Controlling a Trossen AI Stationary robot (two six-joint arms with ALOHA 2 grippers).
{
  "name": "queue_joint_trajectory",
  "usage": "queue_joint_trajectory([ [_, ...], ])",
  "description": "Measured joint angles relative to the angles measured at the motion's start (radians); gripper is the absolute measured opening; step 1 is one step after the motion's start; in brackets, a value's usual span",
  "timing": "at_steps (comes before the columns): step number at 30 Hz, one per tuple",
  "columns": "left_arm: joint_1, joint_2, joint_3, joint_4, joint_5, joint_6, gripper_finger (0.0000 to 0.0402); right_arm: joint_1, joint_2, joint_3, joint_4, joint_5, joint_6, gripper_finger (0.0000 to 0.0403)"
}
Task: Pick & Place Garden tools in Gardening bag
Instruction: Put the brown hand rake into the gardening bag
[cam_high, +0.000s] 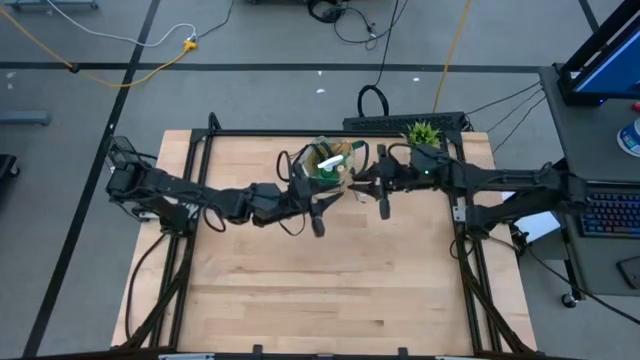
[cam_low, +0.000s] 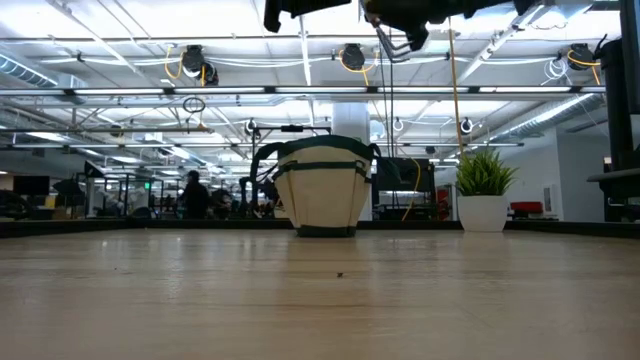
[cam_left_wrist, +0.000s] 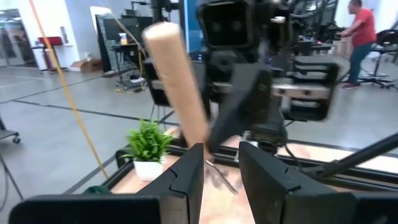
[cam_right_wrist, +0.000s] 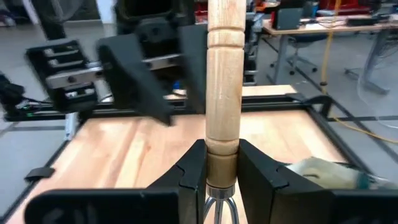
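The right gripper (cam_right_wrist: 217, 165) clamps the wooden-handled hand rake (cam_right_wrist: 224, 81) and the left gripper (cam_left_wrist: 217, 168) holds nothing, both beside the round beige fabric bag (cam_high: 330, 165), which already holds some tools.

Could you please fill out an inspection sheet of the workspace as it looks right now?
Surface: wooden table, near half bare.
Job's things: gardening bag upright at the far edge, green spray bottle inside; wooden handle of a hand rake held in the air.
Clutter: potted plant beside the bag.
Grippers: right gripper jaws shut on the handle; left gripper facing it, handle beside its jaws, not gripped.
Cables: yellow cable on the floor.
Surroundings: a person walking behind.
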Motion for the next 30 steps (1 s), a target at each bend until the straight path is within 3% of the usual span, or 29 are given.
queue_joint_trajectory([
  [11,0.05,0.0,0.0,-0.002,0.038,-0.064,0.0114,0.0,0.059,0.0,0.034,-0.033,0.017,0.0056],
  [22,0.083,0.0,0.0,0.005,0.076,-0.137,0.021,0.0,0.059,0.0,0.034,-0.034,0.017,0.0056],
  [30,0.099,0.0,0.0,0.055,0.096,-0.163,0.0227,0.0,0.059,0.0,0.034,-0.034,0.016,0.0056],
])
